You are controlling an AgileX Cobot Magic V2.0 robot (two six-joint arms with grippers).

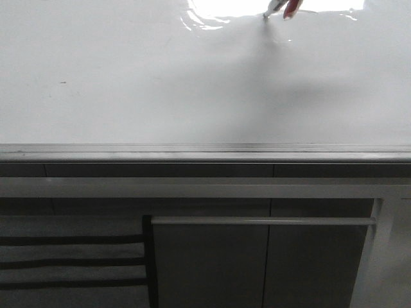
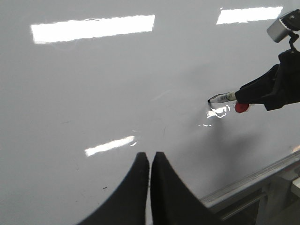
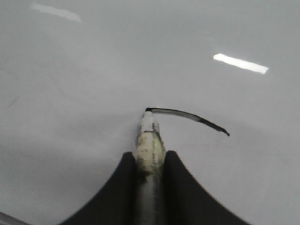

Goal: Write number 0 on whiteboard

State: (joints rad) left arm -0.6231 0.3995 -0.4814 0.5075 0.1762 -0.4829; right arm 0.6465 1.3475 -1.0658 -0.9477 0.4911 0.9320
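The whiteboard [image 1: 128, 83] is glossy white and fills most of the front view, with a grey metal edge strip [image 1: 205, 152] along its near side. My right gripper [image 3: 149, 157] is shut on a white marker [image 3: 150, 140] whose tip [image 3: 148, 111] touches the board. A short curved black stroke [image 3: 187, 115] runs from the tip; no closed loop of a 0 shows. In the left wrist view the right gripper [image 2: 248, 93] holds the marker tip [image 2: 212, 99] on the board [image 2: 93, 93]. My left gripper [image 2: 150, 155] is shut and empty above the board.
Bright glare [image 1: 257, 8] lies at the far edge of the board, where the marker tip [image 1: 266, 14] shows. Dark cabinet panels [image 1: 212, 263] and a grey rail [image 1: 263, 221] sit below the board's edge. A red part [image 2: 241, 108] shows under the right gripper.
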